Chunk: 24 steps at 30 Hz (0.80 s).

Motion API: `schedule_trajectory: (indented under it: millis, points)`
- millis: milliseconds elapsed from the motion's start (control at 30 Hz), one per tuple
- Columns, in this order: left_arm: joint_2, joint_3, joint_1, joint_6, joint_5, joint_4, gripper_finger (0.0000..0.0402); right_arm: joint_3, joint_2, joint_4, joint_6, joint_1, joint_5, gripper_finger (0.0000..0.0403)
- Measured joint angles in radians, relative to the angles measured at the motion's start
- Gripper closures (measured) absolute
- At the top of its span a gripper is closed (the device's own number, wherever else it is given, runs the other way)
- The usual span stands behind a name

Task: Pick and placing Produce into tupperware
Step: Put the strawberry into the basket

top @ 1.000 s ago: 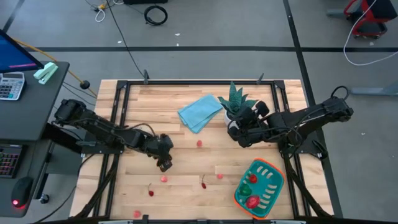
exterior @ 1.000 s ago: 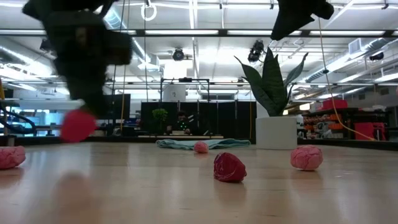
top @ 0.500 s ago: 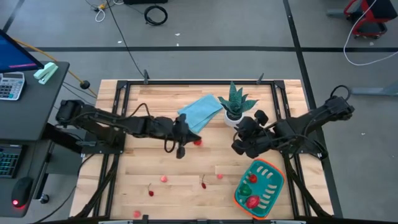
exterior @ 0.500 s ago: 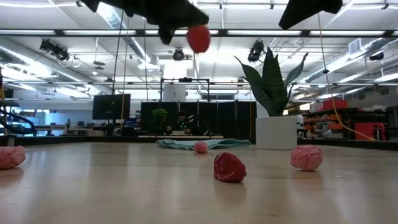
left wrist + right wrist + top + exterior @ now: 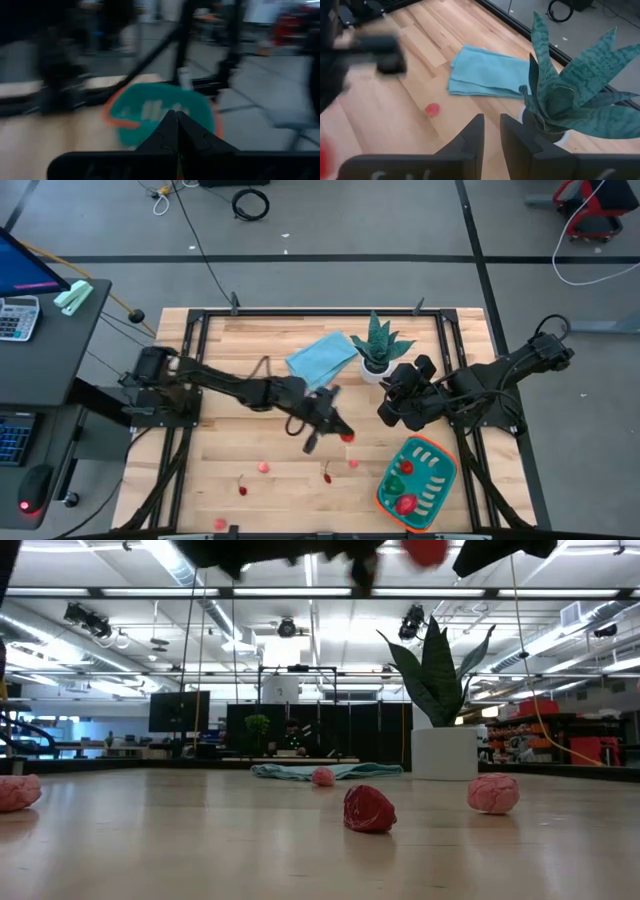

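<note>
The left arm reaches far across the table from the left edge, stretched high toward the right, its gripper (image 5: 338, 430) over the middle of the table, left of the tub (image 5: 417, 477). The left fingers (image 5: 176, 131) are closed together, and a red piece (image 5: 347, 436) sits at their tip, held up off the wood; in the low view this red piece (image 5: 428, 550) hangs high above the table. From the left wrist the tub (image 5: 160, 114) shows straight ahead, teal with an orange rim.

The right arm comes in from the right edge, bent, with its gripper (image 5: 393, 405) between the plant (image 5: 379, 345) and the tub, above the wood. Its fingers (image 5: 473, 135) stand narrowly apart with nothing between them.

The one tub lies near the right front corner of the table. Inside it are three pieces: one green (image 5: 396, 484) and two red (image 5: 405, 504). On the bare wood the high view shows five loose red or pink pieces: one (image 5: 353, 463) just left of the tub, one (image 5: 327, 474) beside that, one (image 5: 263, 467) farther left, one (image 5: 242, 489) nearer the front, and one (image 5: 220, 523) at the front edge. One blue cloth (image 5: 322, 361) lies at the far middle, just left of the single plant.
</note>
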Motion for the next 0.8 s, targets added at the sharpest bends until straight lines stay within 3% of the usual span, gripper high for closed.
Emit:
schedule_trajectory:
  millis: [167,533,667,800]
  points:
    - [0.204,0.274,-0.015,0.003,0.134,-0.091,0.0399,0.000,0.000,-0.003,-0.005,0.000,0.001,0.0332]
    - [0.569,0.786,-0.077,0.180,0.134,-0.356,0.0397,0.000,0.000,-0.011,-0.110,0.000,0.001,0.0332]
    - [0.644,0.892,-0.089,0.182,0.137,-0.436,0.0397,0.000,0.000,-0.011,-0.112,0.000,0.002,0.0332]
    - [0.682,0.900,-0.087,0.183,0.132,-0.449,0.0397,0.000,0.000,-0.011,-0.116,0.000,0.002,0.0332]
